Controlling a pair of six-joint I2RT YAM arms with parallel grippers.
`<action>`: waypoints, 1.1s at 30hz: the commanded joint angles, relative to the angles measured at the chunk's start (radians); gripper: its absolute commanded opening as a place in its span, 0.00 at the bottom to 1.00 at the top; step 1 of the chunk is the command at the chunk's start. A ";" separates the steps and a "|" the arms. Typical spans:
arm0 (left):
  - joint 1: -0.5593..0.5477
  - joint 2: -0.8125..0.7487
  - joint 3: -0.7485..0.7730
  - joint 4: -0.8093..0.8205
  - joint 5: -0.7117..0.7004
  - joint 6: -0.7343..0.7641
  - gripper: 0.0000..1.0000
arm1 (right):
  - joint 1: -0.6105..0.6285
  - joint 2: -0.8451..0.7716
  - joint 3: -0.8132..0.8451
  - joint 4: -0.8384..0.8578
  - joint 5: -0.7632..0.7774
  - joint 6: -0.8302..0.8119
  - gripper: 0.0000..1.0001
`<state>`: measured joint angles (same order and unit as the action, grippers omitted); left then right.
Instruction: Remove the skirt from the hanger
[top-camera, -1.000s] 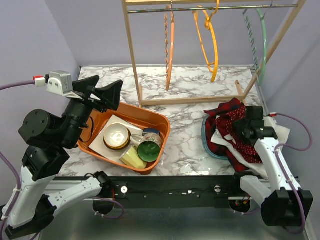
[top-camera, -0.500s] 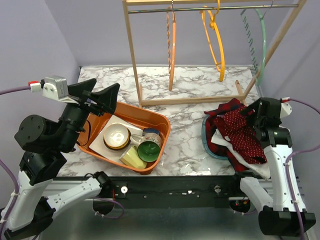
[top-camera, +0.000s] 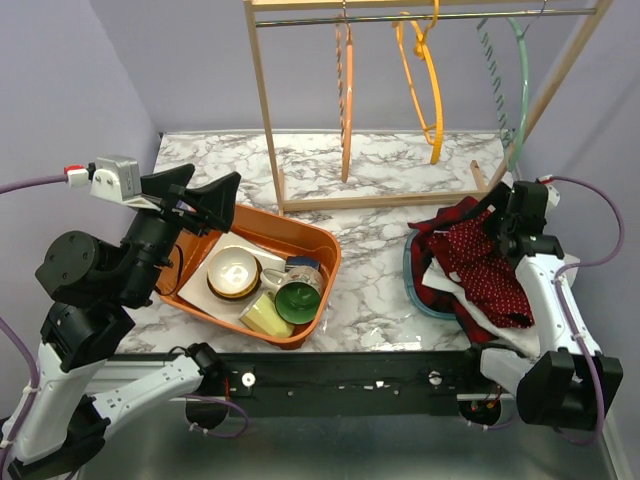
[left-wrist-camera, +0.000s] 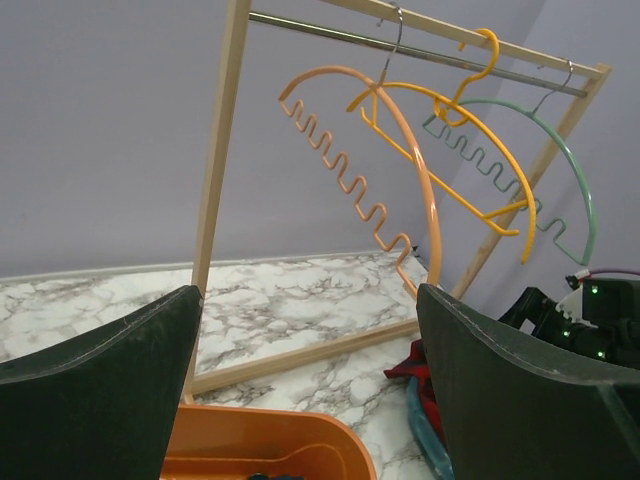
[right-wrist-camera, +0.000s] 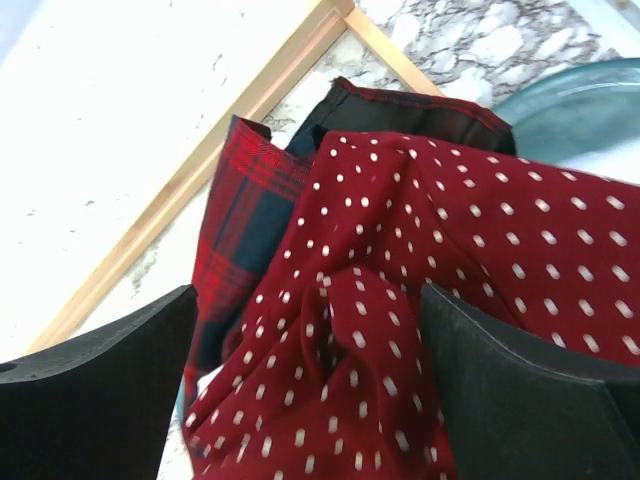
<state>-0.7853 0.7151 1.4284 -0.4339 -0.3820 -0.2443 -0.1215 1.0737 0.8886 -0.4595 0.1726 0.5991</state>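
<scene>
Skirt (right-wrist-camera: 420, 300) fills right wrist view; left wrist mainly shows rack (left-wrist-camera: 213, 200).

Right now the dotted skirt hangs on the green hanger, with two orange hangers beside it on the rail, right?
Not quite. The green hanger is bare; the dotted skirt lies on the clothes pile at right, as the top view shows. Two orange hangers do hang beside the green one on the rail.
</scene>
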 joint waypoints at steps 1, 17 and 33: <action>0.004 -0.012 -0.022 -0.014 -0.034 -0.029 0.99 | -0.009 0.116 -0.065 0.139 -0.053 -0.068 0.96; 0.004 -0.075 -0.108 0.049 -0.021 -0.024 0.99 | -0.009 -0.112 -0.142 0.150 -0.062 -0.174 0.01; 0.004 -0.091 -0.140 0.063 -0.041 -0.021 0.99 | -0.010 0.053 -0.257 0.070 -0.030 -0.024 0.21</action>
<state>-0.7853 0.6312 1.2995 -0.3920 -0.4011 -0.2707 -0.1265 0.9607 0.6563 -0.4271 0.2237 0.5392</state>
